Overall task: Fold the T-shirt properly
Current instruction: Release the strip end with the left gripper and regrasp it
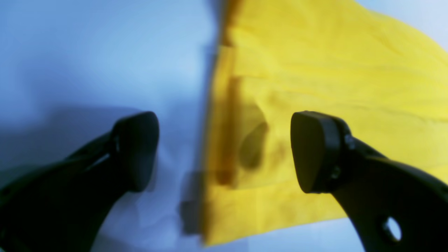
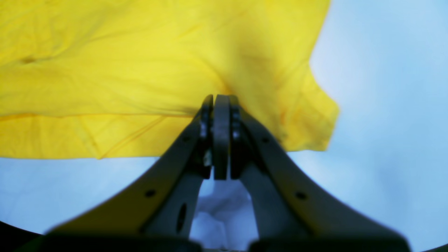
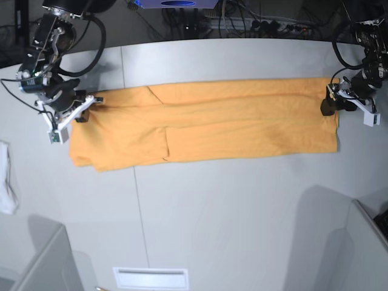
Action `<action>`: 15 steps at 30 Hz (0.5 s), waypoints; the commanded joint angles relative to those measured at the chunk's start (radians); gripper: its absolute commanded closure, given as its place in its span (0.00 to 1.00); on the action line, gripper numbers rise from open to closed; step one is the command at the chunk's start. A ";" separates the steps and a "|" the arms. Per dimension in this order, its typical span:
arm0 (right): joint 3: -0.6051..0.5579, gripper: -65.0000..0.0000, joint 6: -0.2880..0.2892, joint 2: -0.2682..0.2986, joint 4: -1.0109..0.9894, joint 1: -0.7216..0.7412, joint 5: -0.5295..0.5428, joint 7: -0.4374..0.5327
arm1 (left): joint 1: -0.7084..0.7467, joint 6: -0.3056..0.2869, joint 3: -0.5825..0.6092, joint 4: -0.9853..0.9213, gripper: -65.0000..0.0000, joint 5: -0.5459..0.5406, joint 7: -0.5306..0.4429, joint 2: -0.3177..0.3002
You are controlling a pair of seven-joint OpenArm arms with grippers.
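Your shirt (image 3: 206, 124) lies lengthwise-folded across the desk (image 3: 242, 206); it's soft, limp and light. Right hand (image 2: 221, 105) pinches its edge; left hand (image 1: 224, 150) gapes wide over the other end's edge. Grip corners.

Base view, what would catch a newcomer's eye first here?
A long orange T-shirt, folded into a band, stretches across the grey table. An arm stands at each end: the right gripper is shut on the shirt's edge, while the left gripper is open over the other end. A small white cloth lies at the table's left edge.
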 commanded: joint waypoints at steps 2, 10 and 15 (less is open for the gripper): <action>0.003 1.00 0.001 0.008 0.014 0.012 0.009 0.017 | -0.004 -0.007 -0.004 0.012 0.15 -0.007 -0.009 -0.024; 0.006 1.00 0.001 -0.009 0.014 0.013 0.009 0.017 | -0.004 -0.005 0.039 0.010 0.15 -0.007 -0.005 -0.001; 0.008 1.00 0.001 -0.009 0.014 0.013 0.009 0.017 | -0.002 -0.005 0.060 -0.024 0.35 -0.007 -0.005 -0.002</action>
